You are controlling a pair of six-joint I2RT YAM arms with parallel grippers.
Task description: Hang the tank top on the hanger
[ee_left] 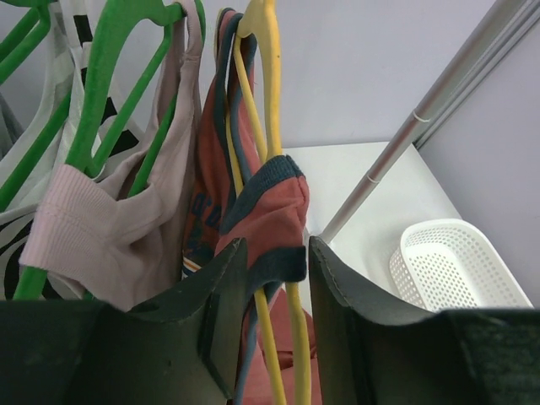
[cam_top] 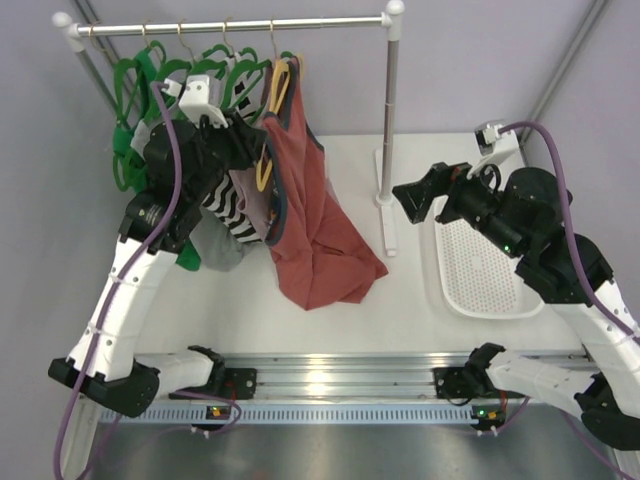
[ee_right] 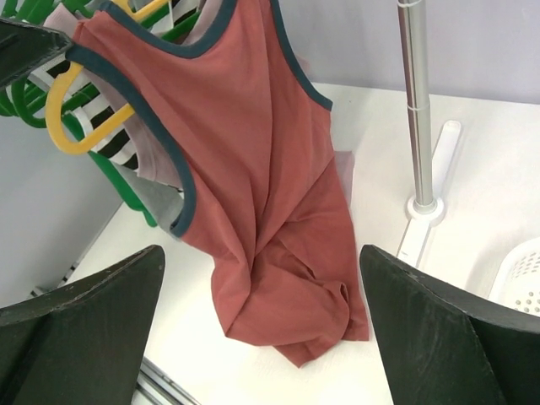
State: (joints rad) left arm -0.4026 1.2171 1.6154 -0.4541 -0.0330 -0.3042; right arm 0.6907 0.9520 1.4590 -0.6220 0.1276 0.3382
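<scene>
The rust-red tank top (cam_top: 315, 230) with navy trim hangs from the yellow hanger (cam_top: 278, 85) on the rail, and its lower half lies crumpled on the white table. My left gripper (cam_top: 255, 140) is up at the hanger. In the left wrist view its jaws (ee_left: 277, 278) are nearly closed on a bunched navy-trimmed strap of the tank top (ee_left: 278, 211), with the yellow hanger's (ee_left: 272, 76) arms running between them. My right gripper (cam_top: 410, 200) is wide open and empty. It hovers right of the tank top (ee_right: 253, 152) and faces it (ee_right: 260, 253). The hanger's end (ee_right: 63, 126) pokes out of one armhole.
Green hangers (cam_top: 140, 75), a dusty-pink tank top (ee_left: 110, 228) and a striped top (cam_top: 232, 210) hang left of the yellow hanger. The rack's right pole (cam_top: 390, 110) and its foot stand between the tank top and a white perforated basket (cam_top: 480, 270).
</scene>
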